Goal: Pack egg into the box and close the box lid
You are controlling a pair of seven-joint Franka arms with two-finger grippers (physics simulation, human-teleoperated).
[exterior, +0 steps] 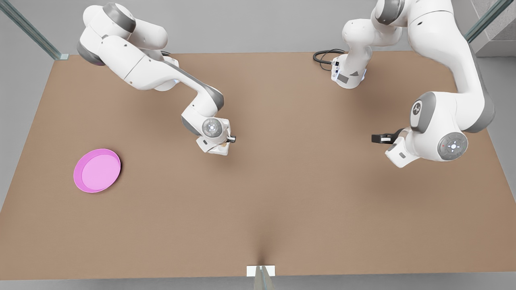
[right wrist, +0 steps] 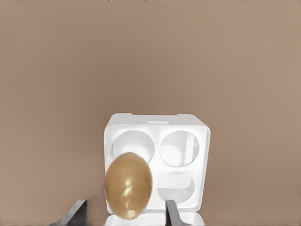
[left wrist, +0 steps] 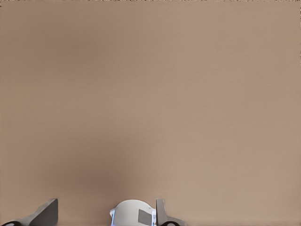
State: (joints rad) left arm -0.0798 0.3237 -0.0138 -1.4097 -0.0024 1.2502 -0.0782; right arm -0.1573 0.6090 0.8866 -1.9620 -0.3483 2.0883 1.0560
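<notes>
Right wrist view carries the relation that matters: the egg (right wrist: 128, 185) sits between the fingers of the right gripper (right wrist: 126, 203), directly over the cup of the box (right wrist: 157, 141) nearest those fingers, hiding that cup. The fingers stand apart with a gap showing on each side of the egg, so I judge it unclamped. I cannot tell whether it is already seated or hanging just above the cup. Its long axis runs crosswise to the line between the two fingers, slightly tilted. The other three cups are bare. A white rim beside the covered cup is probably the box lid (right wrist: 188, 219), lying open. In the front view the right gripper (exterior: 219, 147) hangs near the middle of the table (exterior: 282, 201), with the pink plate (exterior: 96, 170) well off at about 8 o'clock from it. The left gripper (exterior: 377, 138) waits well apart at 3 o'clock, its fingers (left wrist: 47, 213) spread over bare table. The right arm is far nearer the carton, so closing the lid probably falls to it.
</notes>
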